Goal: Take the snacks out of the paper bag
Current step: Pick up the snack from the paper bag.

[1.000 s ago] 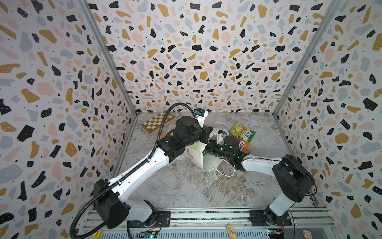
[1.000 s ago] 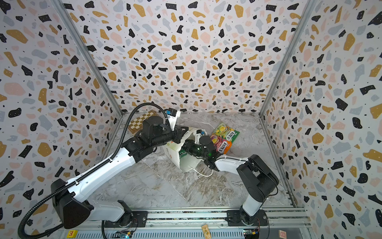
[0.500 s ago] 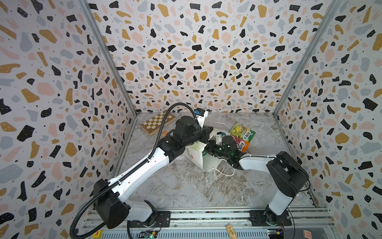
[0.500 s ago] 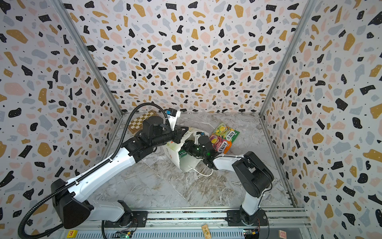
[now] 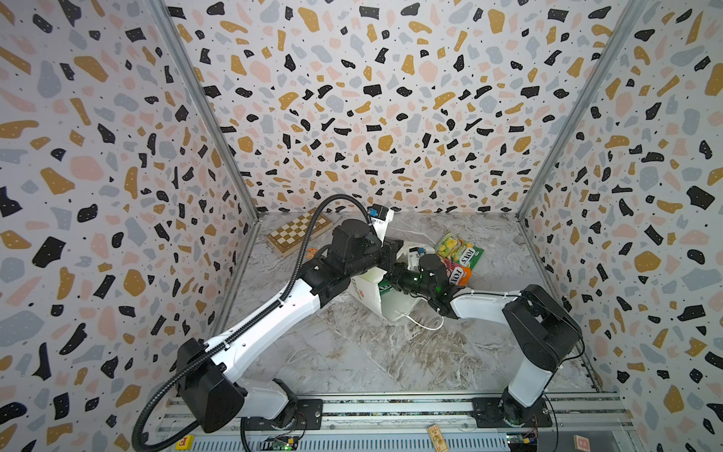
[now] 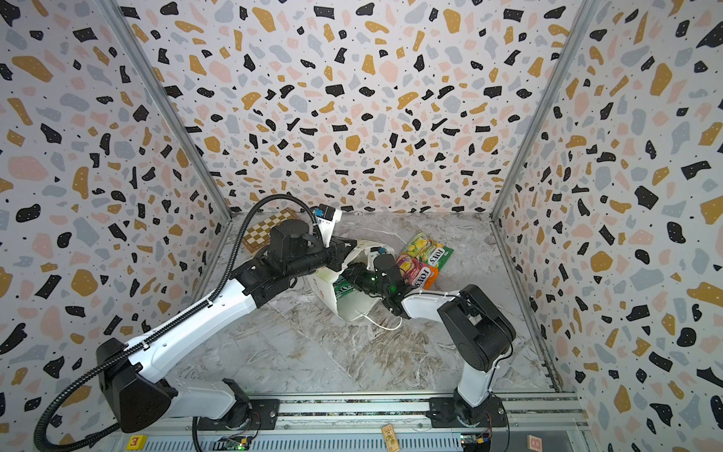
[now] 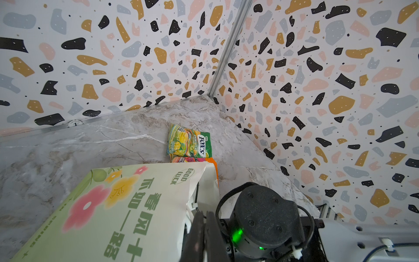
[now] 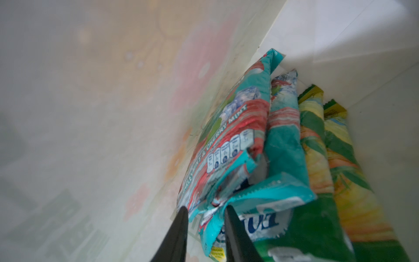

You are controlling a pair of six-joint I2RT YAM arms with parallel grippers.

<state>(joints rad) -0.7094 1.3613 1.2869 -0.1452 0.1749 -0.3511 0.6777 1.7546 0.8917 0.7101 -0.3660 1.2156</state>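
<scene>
A white paper bag [image 5: 395,309] lies tipped mid-table. The left gripper [image 7: 205,226] pinches its rim, fingers closed. Inside, the right gripper [image 8: 205,209] straddles a teal snack packet [image 8: 229,127], fingers slightly apart. Two packets [image 5: 457,250] lie outside, beside the bag.

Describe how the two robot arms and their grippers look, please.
Both arms have white shells with black joints and stand on a metal rail. The left arm carries a thick black ribbed hose; the right arm shows a green light near its wrist. The left gripper and the right gripper have slim black fingers.
</scene>
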